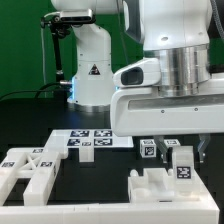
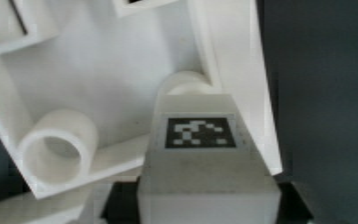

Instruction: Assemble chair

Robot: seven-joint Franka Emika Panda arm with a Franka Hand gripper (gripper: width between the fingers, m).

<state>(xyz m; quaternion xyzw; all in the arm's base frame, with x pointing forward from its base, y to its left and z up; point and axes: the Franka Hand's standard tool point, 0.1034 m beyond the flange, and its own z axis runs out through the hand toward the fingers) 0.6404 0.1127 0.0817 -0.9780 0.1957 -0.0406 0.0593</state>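
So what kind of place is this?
Most likely a robot lab's test bench. There is a black table, a marker board covered in square tags, and a white robot arm by tagged chair parts.

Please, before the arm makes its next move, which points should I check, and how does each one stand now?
1. The tagged post sits centred between the fingers of the tool: ok.
2. The fingers press firmly on the post: cannot tell.
3. The post stands upright: ok.
4. The tag on the post is readable: ok.
5. The piece with round hole is clear of the fingers: cannot tell.
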